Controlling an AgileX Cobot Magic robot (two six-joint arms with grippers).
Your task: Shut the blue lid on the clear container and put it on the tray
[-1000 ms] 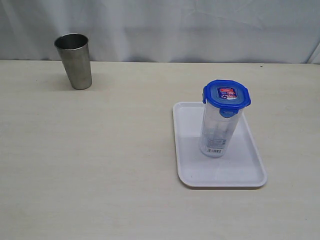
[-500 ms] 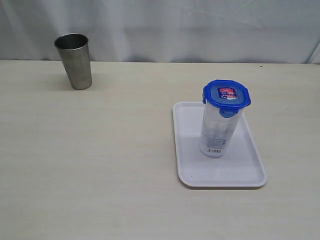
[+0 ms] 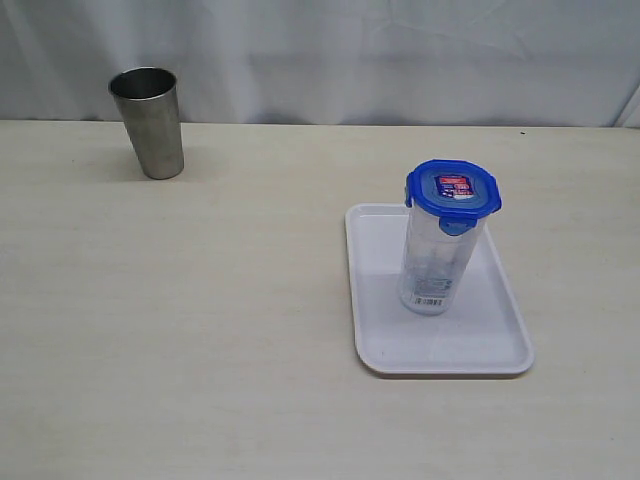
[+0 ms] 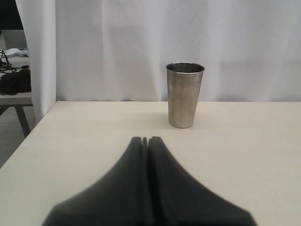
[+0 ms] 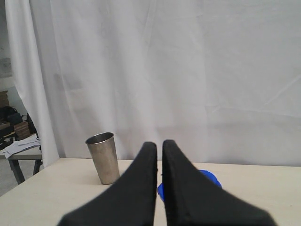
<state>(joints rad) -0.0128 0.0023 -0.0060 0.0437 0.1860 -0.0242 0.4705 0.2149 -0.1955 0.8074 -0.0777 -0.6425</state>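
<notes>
Wide pale table, white curtain behind. On the right side of it, flat white tray, lying square and well back from the near edge.

Upright on the tray, toward its far half, clear container, barcode label low on its near face, base wholly inside the rim. Well apart at the far left, steel cup, no part of the job.

On top of the container, blue lid, seated level, red-and-white sticker up. Near flap apparently folded down; left flap possibly standing out a little; the others impossible to judge from here.

Neither arm in the exterior view. Left gripper pinched fully together, nothing between the jaws, facing the cup. Right gripper likewise closed and empty, a sliver of blue lid showing beyond its tips.

Judged from this: job as good as done, only flap locking in doubt.

Risks from here:
- An unlatched flap, hence a lid loose enough to pop off if lifted by the top.
- A tall, narrow, light container, hence easy to topple with a sideways brush from an arm.
- A hard downward press off-centre, hence tilt or a skid on the smooth tray.
</notes>
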